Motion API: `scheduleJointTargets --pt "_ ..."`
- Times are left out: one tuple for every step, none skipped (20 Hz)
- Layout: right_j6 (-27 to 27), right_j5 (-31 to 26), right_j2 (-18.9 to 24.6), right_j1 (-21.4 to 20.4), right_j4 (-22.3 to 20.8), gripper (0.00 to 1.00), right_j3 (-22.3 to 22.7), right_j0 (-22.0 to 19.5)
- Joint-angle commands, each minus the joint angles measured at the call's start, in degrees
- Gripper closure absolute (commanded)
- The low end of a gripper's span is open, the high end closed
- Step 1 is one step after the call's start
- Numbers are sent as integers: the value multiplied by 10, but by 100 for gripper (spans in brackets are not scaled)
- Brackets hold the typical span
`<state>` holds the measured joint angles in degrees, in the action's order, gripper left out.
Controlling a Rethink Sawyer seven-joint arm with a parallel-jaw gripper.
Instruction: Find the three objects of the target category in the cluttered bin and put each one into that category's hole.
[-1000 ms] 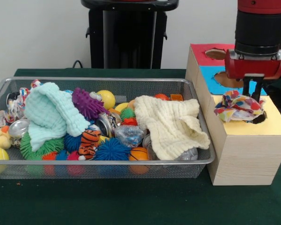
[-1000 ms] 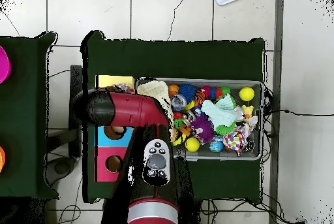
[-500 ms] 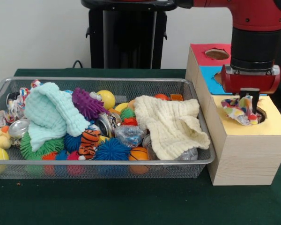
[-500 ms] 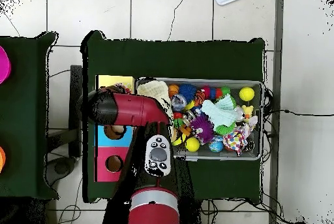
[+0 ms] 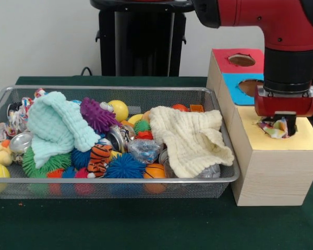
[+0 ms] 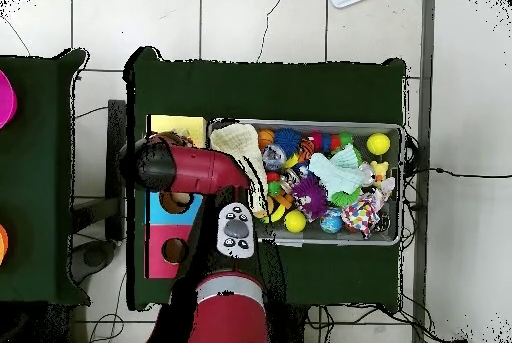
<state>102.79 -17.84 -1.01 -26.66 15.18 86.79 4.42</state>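
Lowered, colourful cloth (image 5: 274, 127) sinks into yellow hole (image 5: 288, 128)

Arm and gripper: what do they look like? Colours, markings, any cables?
The arm has glossy red shells with a black cylindrical section between them. Overhead, a pale oval panel with dark buttons sits on it. The gripper has a red housing with a pale plate beneath and black fingers. No loose cables show on the arm.

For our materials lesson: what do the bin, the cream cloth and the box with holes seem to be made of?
Bin: metal wire mesh, silvery, see-through grid. Cream cloth: soft woven fabric, ridged and folded, probably cotton. Box with holes: pale wood by its grain, with matte coloured tops, perhaps paper.
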Motion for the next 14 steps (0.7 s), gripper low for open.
scheduleJointTargets --pt "161 40 69 58 63 100 15 3" --pt "159 40 70 58 67 100 18 2" --pt "154 36 67 59 68 100 18 3" --pt "149 32 65 59 69 100 18 4" --pt "142 27 56 61 67 100 13 9" --pt "143 19 44 62 73 0 11 16" --pt "142 12 34 62 70 0 8 22" --pt "141 6 24 61 67 0 5 27" --pt "139 0 14 60 64 0 1 32" --pt "129 -35 5 56 57 0 -3 34" --pt "128 -48 -1 48 56 0 -1 36" --pt "125 -60 -4 40 55 0 4 34" --pt "120 -71 -7 33 52 0 7 33" --pt "117 -82 -12 27 49 0 10 33"
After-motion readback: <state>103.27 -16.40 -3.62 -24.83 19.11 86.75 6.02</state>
